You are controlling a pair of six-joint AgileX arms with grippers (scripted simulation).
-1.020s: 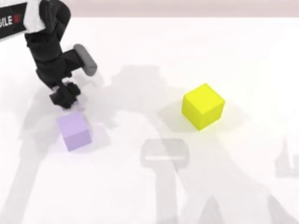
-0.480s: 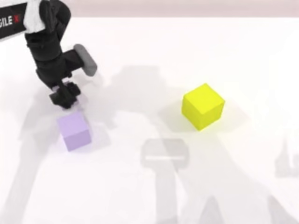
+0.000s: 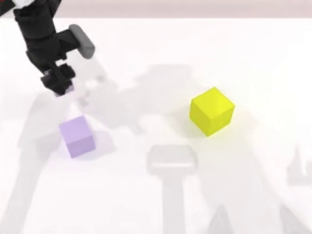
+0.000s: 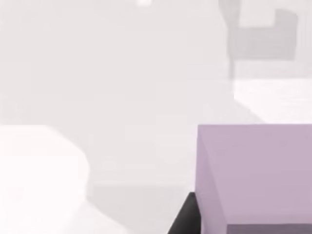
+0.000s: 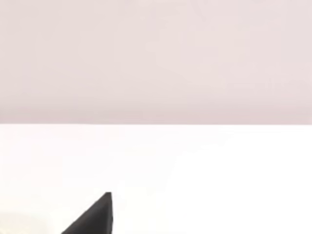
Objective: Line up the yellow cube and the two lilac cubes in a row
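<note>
Two cubes on the table (image 3: 253, 58), lavender cube (image 3: 76, 136), yellow cube (image 3: 211, 110), left claw (image 3: 58, 84) clamped on mauve cube (image 4: 256, 178)

my left gripper (image 3: 57, 84): black | held cube (image 4: 256, 178): dull mauve | table cube (image 3: 76, 136): lavender | big cube (image 3: 211, 110): lemon yellow | table (image 3: 195, 58): white

White table (image 3: 161, 58), grey shadows

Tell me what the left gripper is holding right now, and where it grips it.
The left gripper holds the small mauve cube, its fingers on opposite side faces, lifted off the table. The exact contact is mostly hidden.
</note>
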